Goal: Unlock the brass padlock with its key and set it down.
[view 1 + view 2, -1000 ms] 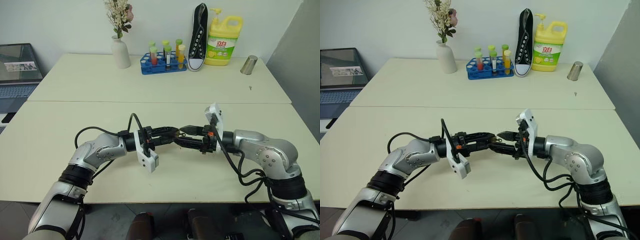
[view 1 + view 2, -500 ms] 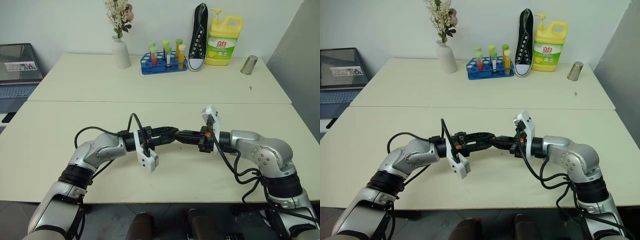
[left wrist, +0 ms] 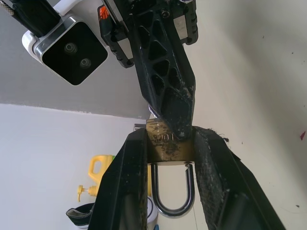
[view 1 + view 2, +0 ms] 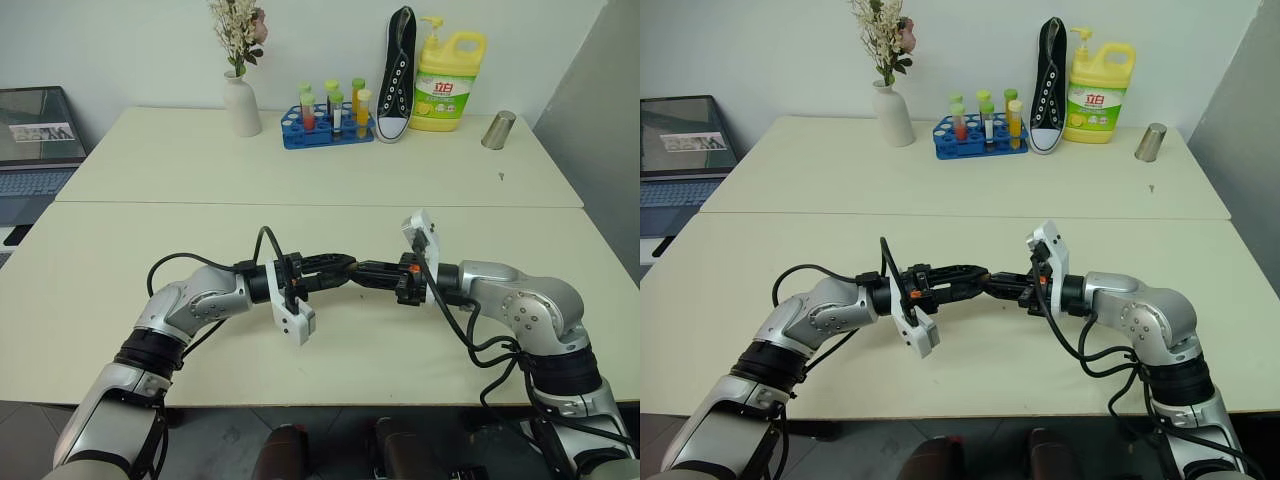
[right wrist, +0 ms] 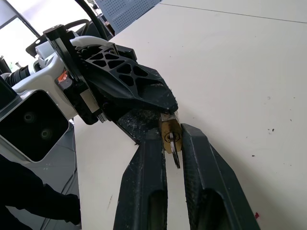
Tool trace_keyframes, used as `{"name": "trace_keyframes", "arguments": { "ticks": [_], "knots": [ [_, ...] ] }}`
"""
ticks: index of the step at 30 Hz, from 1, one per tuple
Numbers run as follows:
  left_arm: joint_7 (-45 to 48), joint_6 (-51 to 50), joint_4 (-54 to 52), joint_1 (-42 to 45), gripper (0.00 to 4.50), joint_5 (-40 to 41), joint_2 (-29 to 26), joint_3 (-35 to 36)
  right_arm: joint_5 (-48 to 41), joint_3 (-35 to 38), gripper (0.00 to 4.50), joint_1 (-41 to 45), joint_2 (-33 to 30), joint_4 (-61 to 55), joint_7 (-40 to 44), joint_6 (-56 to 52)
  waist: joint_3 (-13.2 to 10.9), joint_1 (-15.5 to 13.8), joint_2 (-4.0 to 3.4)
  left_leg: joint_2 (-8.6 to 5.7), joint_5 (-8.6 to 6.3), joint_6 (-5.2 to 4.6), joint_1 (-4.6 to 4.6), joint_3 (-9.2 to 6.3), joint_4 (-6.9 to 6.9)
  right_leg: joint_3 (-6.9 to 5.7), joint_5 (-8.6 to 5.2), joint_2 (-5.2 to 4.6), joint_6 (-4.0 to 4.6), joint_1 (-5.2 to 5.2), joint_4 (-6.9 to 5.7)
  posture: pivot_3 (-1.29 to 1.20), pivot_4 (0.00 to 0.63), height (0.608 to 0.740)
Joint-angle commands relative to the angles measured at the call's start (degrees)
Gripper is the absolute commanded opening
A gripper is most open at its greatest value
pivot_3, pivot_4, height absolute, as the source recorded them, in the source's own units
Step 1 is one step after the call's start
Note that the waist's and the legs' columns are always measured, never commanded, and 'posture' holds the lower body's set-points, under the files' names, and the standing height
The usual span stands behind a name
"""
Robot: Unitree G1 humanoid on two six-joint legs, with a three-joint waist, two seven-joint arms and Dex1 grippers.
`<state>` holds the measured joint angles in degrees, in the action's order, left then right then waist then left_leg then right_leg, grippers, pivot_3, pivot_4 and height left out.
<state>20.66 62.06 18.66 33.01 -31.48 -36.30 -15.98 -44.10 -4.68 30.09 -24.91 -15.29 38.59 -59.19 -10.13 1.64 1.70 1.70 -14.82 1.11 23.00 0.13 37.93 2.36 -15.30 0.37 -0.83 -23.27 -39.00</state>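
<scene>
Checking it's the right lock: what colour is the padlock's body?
Golden brass; the brass padlock shows best in the left wrist view.

Brass padlock (image 3: 169, 143): sides covered by the left end effector (image 3: 170, 158) fingers (image 3: 128, 182); its top face is partly masked by the right end effector (image 5: 173, 148) tip pressed against it. Engraved lettering is only partly legible. Shackle fully exposed below.

Key (image 5: 175, 155): only a thin blade edge shows between the right fingers (image 5: 146, 187); its ring head is hidden, and the seating in the keyway cannot be judged.

In the head views both items are too small to make out at the meeting fingertips.

Laptop (image 4: 35, 140): cut off by the picture's left edge.

Yellow bottle (image 3: 98, 172): partly hidden behind a left finger.
</scene>
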Motion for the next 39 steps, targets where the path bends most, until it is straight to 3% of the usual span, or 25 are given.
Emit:
{"name": "trace_keyframes", "arguments": {
  "ticks": [1, 2, 12, 13, 19, 22, 25, 33, 37, 39],
  "knots": [
    [-0.11, 1.27, -0.59, 0.14, 0.97, 2.82, -0.33, -0.71, -1.90, 2.06, 0.10, 1.20, 0.96, -1.32, 0.71, 0.93, 0.00, 0.00, 0.00, 0.00, 0.00, 0.00, 0.00, 0.00, 0.00, 0.00, 0.00, 0.00, 0.00, 0.00, 0.00, 0.00, 0.150, 0.740],
    [0.13, 1.22, -0.46, 0.03, 0.97, 3.34, -0.43, -0.78, -1.78, 2.03, 0.10, 1.17, 1.01, -1.36, 0.76, 1.05, 0.00, 0.00, 0.00, 0.00, 0.00, 0.00, 0.00, 0.01, 0.00, 0.00, 0.00, 0.00, 0.00, 0.00, 0.00, 0.00, 0.150, 0.740],
    [3.72, 0.82, -1.42, -1.36, 4.31, 10.98, -2.24, -1.49, 0.37, 1.41, 0.10, 0.41, 0.43, -1.63, 1.26, 2.82, 0.00, 0.03, 0.00, 0.00, 0.00, 0.00, 0.00, 0.00, 0.00, 0.00, 0.00, 0.00, 0.00, 0.00, 0.00, 0.00, 0.150, 0.740],
    [4.45, 0.26, -2.26, -1.78, 4.50, 12.61, -2.66, -1.53, 0.73, 1.35, 0.10, 0.28, 0.25, -1.57, 1.23, 3.21, 0.00, 0.05, 0.00, 0.00, 0.00, 0.00, 0.00, 0.00, 0.00, 0.00, 0.00, 0.00, 0.00, 0.00, 0.00, 0.00, 0.150, 0.740],
    [9.00, -5.38, -7.87, -4.80, 4.50, 23.44, -5.24, -0.59, 3.92, 0.65, 0.10, -0.54, -1.60, -1.14, 2.31, 6.11, 0.00, 0.05, -0.01, 0.01, 0.00, 0.00, 0.00, -0.01, 0.00, 0.00, 0.00, -0.01, 0.00, 0.00, 0.00, 0.00, 0.150, 0.740],
    [11.69, -12.54, -11.37, -5.75, 3.87, 32.59, -5.53, 0.90, 5.74, 0.01, 0.10, -1.13, -3.18, -1.23, 3.55, 7.87, 0.00, 0.06, -0.01, 0.01, 0.00, 0.00, 0.00, -0.01, 0.01, 0.00, 0.00, -0.01, 0.00, 0.00, 0.00, 0.00, 0.150, 0.740],
    [13.40, -21.98, -13.03, -5.44, 2.85, 39.42, -4.19, 3.03, 6.88, -0.37, 0.10, -1.64, -4.39, -1.61, 4.68, 9.22, -0.01, 0.05, -0.01, 0.00, 0.00, 0.00, 0.00, -0.02, 0.02, -0.01, -0.01, 0.01, -0.01, 0.00, -0.01, 0.00, 0.150, 0.740],
    [20.55, -46.94, -8.66, -0.20, 0.16, 48.00, 1.87, 5.15, 6.59, -0.79, 0.10, -2.03, -6.31, -4.86, 6.84, 10.03, -0.01, 0.03, 0.00, -0.03, 0.00, 0.00, -0.01, 0.01, 0.04, -0.06, -0.14, 0.28, -0.23, 0.01, 0.00, 0.00, 0.150, 0.740],
    [31.46, -62.81, -9.71, 0.77, 0.00, 55.06, 4.23, 2.98, 5.61, -0.17, 0.10, -2.18, -5.97, -6.31, 7.00, 9.64, -0.01, 0.07, 0.00, -0.02, 0.00, 0.00, -0.01, 0.00, 0.03, -0.05, -0.13, 0.32, -0.21, 0.00, 0.01, 0.00, 0.150, 0.740],
    [33.37, -65.84, -10.20, 0.74, 0.00, 55.13, 5.10, 3.11, 5.21, 0.16, 0.10, -2.31, -5.77, -6.66, 6.83, 9.37, -0.01, 0.08, 0.00, -0.01, 0.00, 0.00, -0.01, 0.00, 0.03, -0.06, -0.14, 0.32, -0.22, 0.00, 0.01, 0.00, 0.150, 0.740]
  ]
}}
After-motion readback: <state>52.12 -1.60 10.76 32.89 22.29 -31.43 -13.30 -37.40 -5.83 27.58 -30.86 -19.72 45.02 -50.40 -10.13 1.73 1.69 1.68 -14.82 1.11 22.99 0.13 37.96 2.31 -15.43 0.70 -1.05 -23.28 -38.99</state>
